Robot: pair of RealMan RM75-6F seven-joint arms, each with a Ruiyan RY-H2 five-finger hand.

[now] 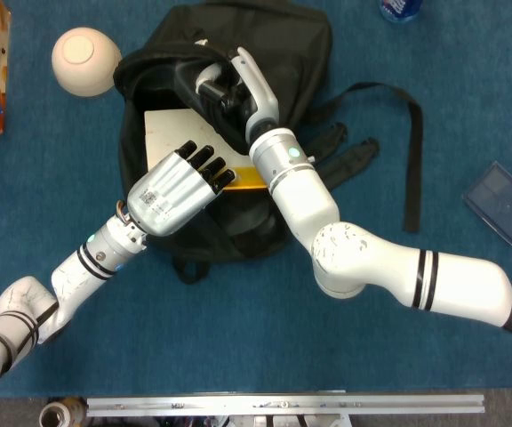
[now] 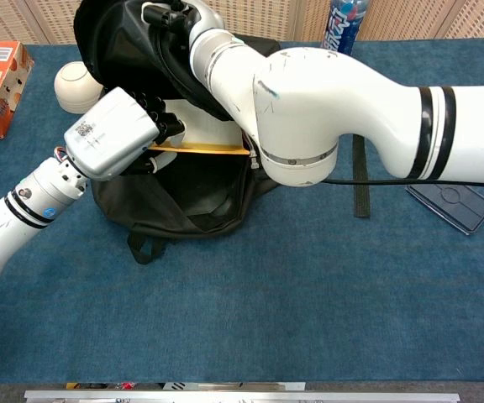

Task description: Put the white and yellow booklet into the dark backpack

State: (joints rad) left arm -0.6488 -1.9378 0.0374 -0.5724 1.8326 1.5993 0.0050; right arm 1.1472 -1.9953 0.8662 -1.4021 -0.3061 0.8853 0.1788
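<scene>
Left hand (image 1: 172,189) gripping white and yellow booklet (image 1: 183,140) at its near yellow edge, dark fingers (image 1: 204,165) lying over cover. Booklet sitting flat in mouth of dark backpack (image 1: 296,53) — far edge tucked under raised black flap, left edge close against bag's side. Right hand (image 1: 228,84) holding flap up and open, fingers closed on fabric. Cream bowl (image 1: 85,60) sitting just beside bag's left rim. Blue worktop (image 1: 265,329) lying bare toward near side — straps (image 1: 411,151) trailing right, clear case (image 1: 502,204) well apart.
</scene>
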